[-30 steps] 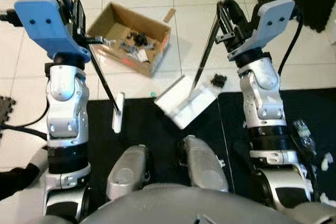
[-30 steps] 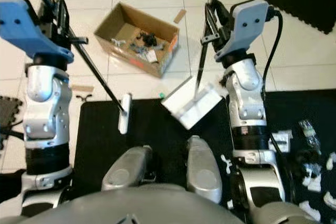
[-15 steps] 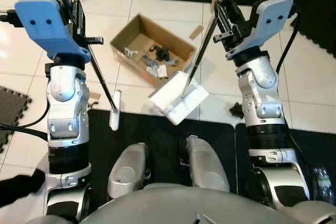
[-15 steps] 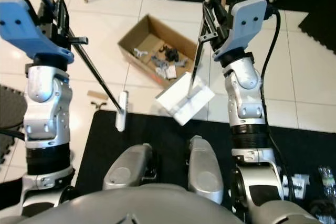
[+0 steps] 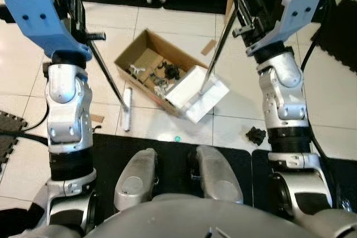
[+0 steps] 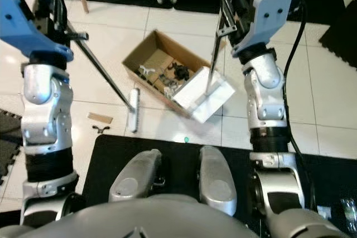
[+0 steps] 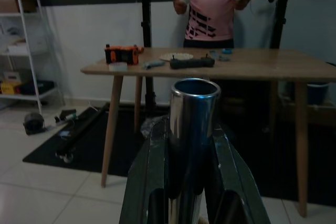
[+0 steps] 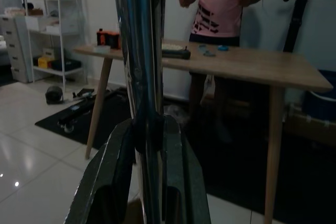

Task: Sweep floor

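Left eye view: the right tool is clamped on the metal shaft of a white dustpan, held high so the long shaft slopes down and the pan hangs tipped at the near rim of an open cardboard box. Judged from that placement, the pan is being emptied into the box, which already holds small dark and white scraps and serves as the bin.

The left tool is closed on the top of a broom handle; the left wrist view shows its fingers on either side of the open tube end. The handle runs down and inward to the narrow white broom head, which rests on the white tiled floor just beside the box. Parking it there keeps it clear of the pan while remaining ready for the next stroke.

Both forearms stand near upright, wrists held well below the head camera, the right one leaning slightly towards the box.

Work remaining, as judged: a dark scrap lies on the tile beside the right arm, a small green bit sits at the edge of the black mat, and a cardboard offcut lies by the left arm.

A person in a pink shirt stands behind a wooden surface across the room.
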Motion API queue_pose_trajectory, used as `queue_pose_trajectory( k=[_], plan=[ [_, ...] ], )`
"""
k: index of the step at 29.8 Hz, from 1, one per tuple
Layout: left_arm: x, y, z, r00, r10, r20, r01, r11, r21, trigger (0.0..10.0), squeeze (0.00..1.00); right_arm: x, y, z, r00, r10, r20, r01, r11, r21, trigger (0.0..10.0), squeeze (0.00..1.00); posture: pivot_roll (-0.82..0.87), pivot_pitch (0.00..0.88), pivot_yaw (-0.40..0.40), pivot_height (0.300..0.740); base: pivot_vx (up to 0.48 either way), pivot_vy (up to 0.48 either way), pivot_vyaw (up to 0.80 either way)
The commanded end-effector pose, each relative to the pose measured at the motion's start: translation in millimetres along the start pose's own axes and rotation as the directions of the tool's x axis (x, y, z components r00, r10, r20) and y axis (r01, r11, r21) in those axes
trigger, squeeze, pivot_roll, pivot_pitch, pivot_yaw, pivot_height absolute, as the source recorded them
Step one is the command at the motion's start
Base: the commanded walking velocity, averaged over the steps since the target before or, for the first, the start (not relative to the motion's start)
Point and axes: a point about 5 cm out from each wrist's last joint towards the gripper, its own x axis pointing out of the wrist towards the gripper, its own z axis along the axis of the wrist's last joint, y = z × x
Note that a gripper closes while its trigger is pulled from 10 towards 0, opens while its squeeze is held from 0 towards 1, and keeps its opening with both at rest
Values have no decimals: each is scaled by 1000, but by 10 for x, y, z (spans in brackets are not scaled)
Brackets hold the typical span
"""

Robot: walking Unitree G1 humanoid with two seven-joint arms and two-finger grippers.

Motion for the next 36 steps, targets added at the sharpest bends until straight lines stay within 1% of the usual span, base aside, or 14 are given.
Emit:
queue_pose_trajectory(
  k=[1, 3, 9, 15, 18, 21, 24, 26, 28, 32, 33, 36],
  plan=[
    [17, -45, 91, 999, -26, 36, 26, 1000, 0, 10000, 0, 42, -2, 140, 998, 13, 67, -11, 1000, -27, 10000, 0, 53, 0, 14, 740, 259, 0, 0],
    [17, -45, 93, 999, -26, 35, 26, 1000, 0, 10000, 0, 39, -6, 137, 998, 13, 66, -11, 1000, -28, 10000, 0, 53, 0, 14, 740, 259, 0, 0],
    [51, -40, 122, 999, -24, 37, 24, 1000, 1, 10000, 0, 30, -8, 119, 998, 13, 57, -11, 1000, -29, 10000, 0, 53, 0, 16, 740, 0, 0, 0],
    [86, -41, 160, 999, -29, 33, 28, 999, 31, 10000, 0, 29, -6, 116, 998, 13, 56, -12, 1000, -29, 10000, 0, 52, 0, 17, 740, 0, 0, 0],
    [115, -42, 208, 998, -53, 33, 51, 996, 67, 10000, 0, 32, -6, 118, 998, 13, 56, -12, 999, -30, 10000, 0, 52, 0, 19, 740, 0, 0, 0],
    [141, -48, 233, 996, -80, 31, 77, 993, 87, 10000, 0, 41, -6, 117, 998, 14, 57, -12, 999, -31, 10000, 0, 54, 0, 20, 740, 0, 0, 0],
    [151, -57, 238, 995, -94, 28, 91, 992, 90, 10000, 0, 45, -7, 116, 998, 14, 57, -12, 999, -32, 10000, 0, 54, 0, 19, 740, 0, 0, 0],
    [172, -95, 231, 992, -128, 12, 127, 988, 86, 10000, 0, 55, -8, 114, 998, 15, 56, -13, 999, -33, 10000, 0, 56, 0, 18, 740, 0, 0, 0],
    [210, -143, 238, 988, -156, 5, 155, 986, 61, 10000, 0, 66, -11, 109, 998, 16, 55, -14, 999, -35, 10000, 0, 56, 0, 19, 740, 0, 0, 0],
    [269, -188, 265, 983, -183, 7, 182, 981, 68, 10000, 0, 79, -20, 106, 998, 16, 55, -14, 999, -38, 10000, 0, 53, 0, 19, 740, 0, 0, 0],
    [286, -198, 265, 982, -187, -2, 187, 980, 60, 10000, 0, 83, -22, 106, 998, 16, 55, -14, 999, -40, 10000, 0, 53, 0, 20, 740, 0, 0, 0],
    [331, -235, 258, 980, -197, -28, 197, 980, -6, 10000, 0, 88, -33, 99, 999, 13, 53, -11, 999, -43, 10000, 0, 51, 0, 22, 740, 0, 0, 0]
  ],
)
